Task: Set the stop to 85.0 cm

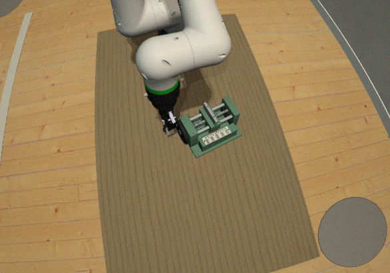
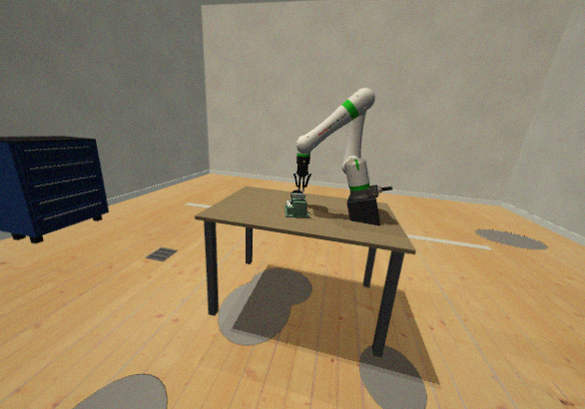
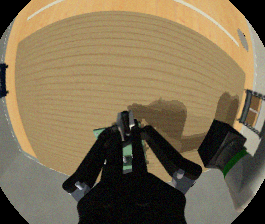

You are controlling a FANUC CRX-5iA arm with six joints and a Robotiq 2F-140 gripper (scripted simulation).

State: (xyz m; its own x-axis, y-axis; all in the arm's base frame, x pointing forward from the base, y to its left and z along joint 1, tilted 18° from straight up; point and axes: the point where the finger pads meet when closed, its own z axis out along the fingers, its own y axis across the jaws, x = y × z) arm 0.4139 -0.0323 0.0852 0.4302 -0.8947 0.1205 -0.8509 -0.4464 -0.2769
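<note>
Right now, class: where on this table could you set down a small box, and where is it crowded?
Bare wood shows on the table from the green stop fixture to the near edge, and in the strips along both long sides. It is crowded at the far end, where the gripper clamps the handwheel and the arm overhangs.
</note>
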